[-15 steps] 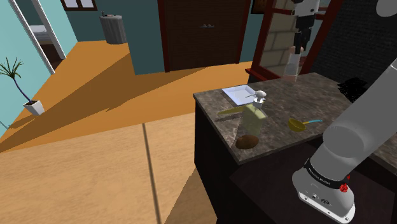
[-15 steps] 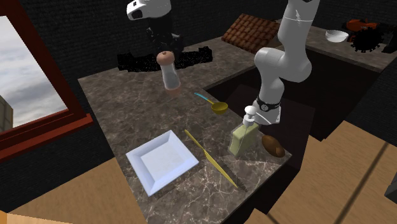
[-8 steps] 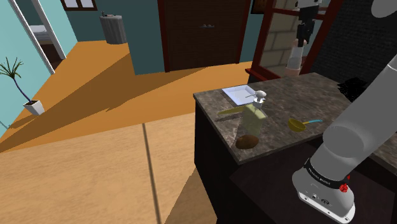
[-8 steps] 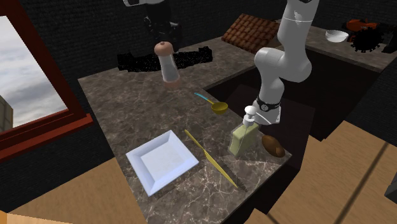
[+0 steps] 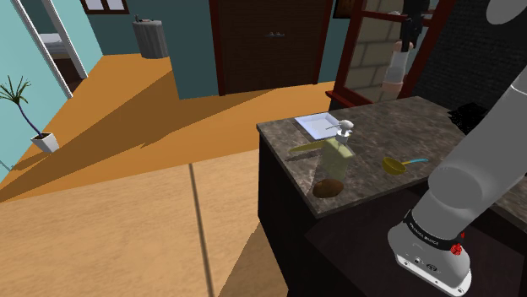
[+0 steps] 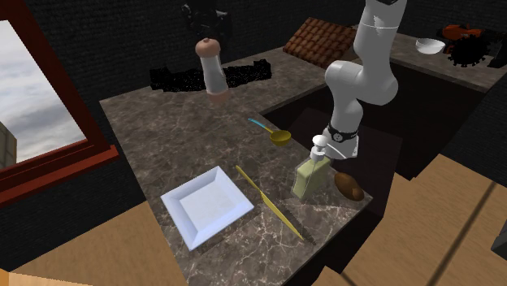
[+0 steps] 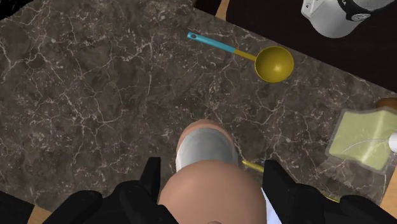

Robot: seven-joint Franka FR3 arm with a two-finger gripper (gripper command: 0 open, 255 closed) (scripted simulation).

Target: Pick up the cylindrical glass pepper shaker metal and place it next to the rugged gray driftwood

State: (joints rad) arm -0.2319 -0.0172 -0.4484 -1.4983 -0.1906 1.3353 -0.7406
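My gripper (image 7: 212,181) is clamped on the pepper shaker (image 6: 213,69), which has risen over the last second and now hangs well above the far side of the countertop (image 6: 154,138) (clear of everything). I judge the lift done. Next is the carry toward the driftwood (image 6: 348,184), the dark rugged piece at the back of the counter.

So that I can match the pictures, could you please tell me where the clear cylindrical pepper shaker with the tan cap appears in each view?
Shoulder view: the pepper shaker is upper right, above the dark marble counter's far end.
Second exterior view: top centre, lifted off the counter.
Wrist view: clasped between the black fingers, cap towards the camera.
Shared landmark: the yellow spoon with a blue handle.
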